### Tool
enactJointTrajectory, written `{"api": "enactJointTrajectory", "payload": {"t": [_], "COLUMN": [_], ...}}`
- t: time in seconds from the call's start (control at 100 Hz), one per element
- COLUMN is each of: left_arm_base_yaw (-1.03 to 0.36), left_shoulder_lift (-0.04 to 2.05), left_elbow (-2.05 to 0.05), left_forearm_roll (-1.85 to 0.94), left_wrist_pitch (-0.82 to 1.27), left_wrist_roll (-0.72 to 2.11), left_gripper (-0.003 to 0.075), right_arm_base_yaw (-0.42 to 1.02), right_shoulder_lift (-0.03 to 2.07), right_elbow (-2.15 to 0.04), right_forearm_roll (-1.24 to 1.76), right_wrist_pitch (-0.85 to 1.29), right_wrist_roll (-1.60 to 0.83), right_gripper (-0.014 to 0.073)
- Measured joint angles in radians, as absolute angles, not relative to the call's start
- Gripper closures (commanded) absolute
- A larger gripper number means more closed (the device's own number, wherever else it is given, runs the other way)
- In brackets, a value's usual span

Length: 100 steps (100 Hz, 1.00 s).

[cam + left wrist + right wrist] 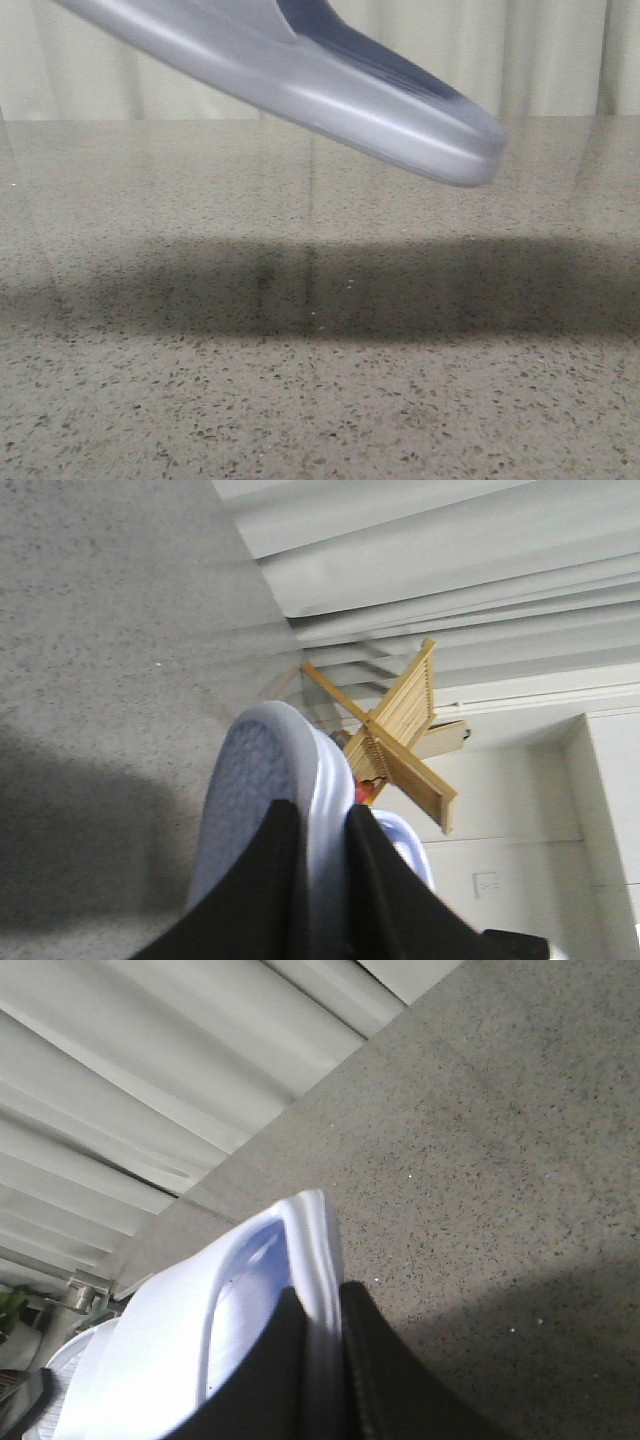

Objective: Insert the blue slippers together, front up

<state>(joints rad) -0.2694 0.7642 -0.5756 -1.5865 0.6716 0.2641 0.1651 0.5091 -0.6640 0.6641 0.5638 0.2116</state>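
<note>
Blue slipper (330,85) aloft blocks curtain (560,55) above table (320,400).

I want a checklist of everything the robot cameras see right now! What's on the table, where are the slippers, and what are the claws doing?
Surface: speckled grey table, bare where visible, broad shadow across it.
Job's things: one blue slipper held in the air above the table, tilted; left wrist view shows a slipper, right wrist view a slipper.
Clutter: nothing seen on the table.
Grippers: left gripper shut on a slipper's edge; right gripper likewise.
Cables: nothing seen.
Surroundings: pale curtain behind; wooden folding rack beyond the table.
</note>
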Motion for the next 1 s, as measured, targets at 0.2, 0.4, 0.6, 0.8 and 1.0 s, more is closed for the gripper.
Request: {"api": "enactJointTrajectory", "payload": {"t": [0.2, 0.4, 0.6, 0.8, 1.0], "left_arm_base_yaw": [-0.269, -0.267, -0.267, -0.267, -0.267], "left_shoulder_lift": [0.764, 0.764, 0.764, 0.764, 0.762], "left_elbow": [-0.576, -0.576, -0.576, -0.576, -0.576], "left_forearm_roll": [-1.725, -1.755, -1.764, -1.770, -1.774], "left_wrist_pitch": [0.691, 0.703, 0.713, 0.713, 0.717], "left_wrist_roll": [0.316, 0.327, 0.327, 0.327, 0.327], "left_gripper": [0.0704, 0.0704, 0.0704, 0.0704, 0.0704], "right_arm_base_yaw": [0.165, 0.165, 0.165, 0.165, 0.161], "right_shoulder_lift": [0.509, 0.509, 0.509, 0.509, 0.516], "right_elbow": [-0.573, -0.502, -0.458, -0.440, -0.440], "right_forearm_roll": [0.823, 0.979, 1.165, 1.322, 1.425], "right_wrist_pitch": [0.476, 0.418, 0.404, 0.403, 0.419], "right_wrist_roll": [0.102, 0.000, -0.148, -0.304, -0.421], "right_gripper": [0.0701, 0.0701, 0.0701, 0.0701, 0.0701]}}
